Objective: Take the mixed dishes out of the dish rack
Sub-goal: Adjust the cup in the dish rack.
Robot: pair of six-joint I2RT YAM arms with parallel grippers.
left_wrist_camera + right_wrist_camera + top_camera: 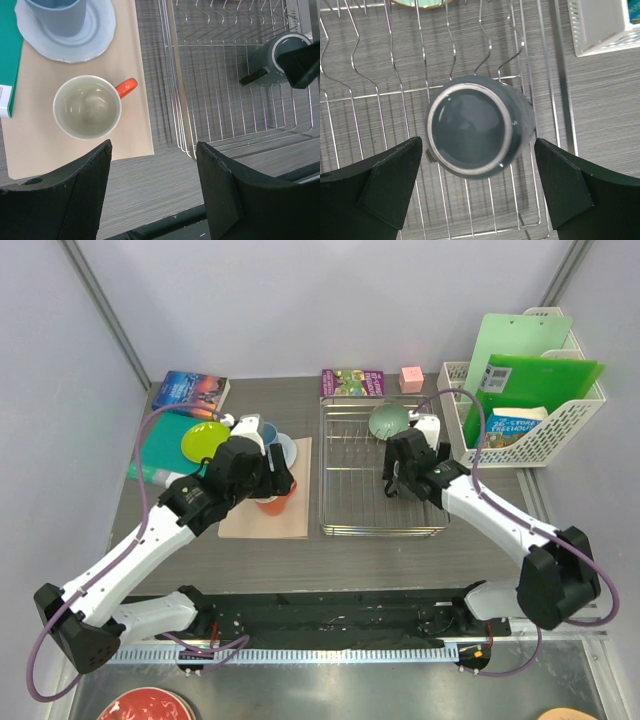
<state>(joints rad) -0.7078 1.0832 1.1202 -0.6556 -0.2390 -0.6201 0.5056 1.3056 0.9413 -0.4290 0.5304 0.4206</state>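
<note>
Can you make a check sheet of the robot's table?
Surface: dark wood-look table, tan mat on it.
Job's things: sage-green bowl in the dish rack; orange mug and light blue cup on white plate on the mat; lime-green plate left of them.
Clutter: blue book, another book, pink cube, white basket of green folders.
Grippers: left gripper open near the mug; right gripper open over a dark mug in the rack.
Cables: purple cables loop along arms.
Surroundings: pale walls; red plate, tan plate behind the arms.

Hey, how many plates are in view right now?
4. A lime-green plate left of the mat, a white plate under the blue cup, a red plate at the near left edge, and a tan plate barely showing near right. Others may be hidden.
</note>
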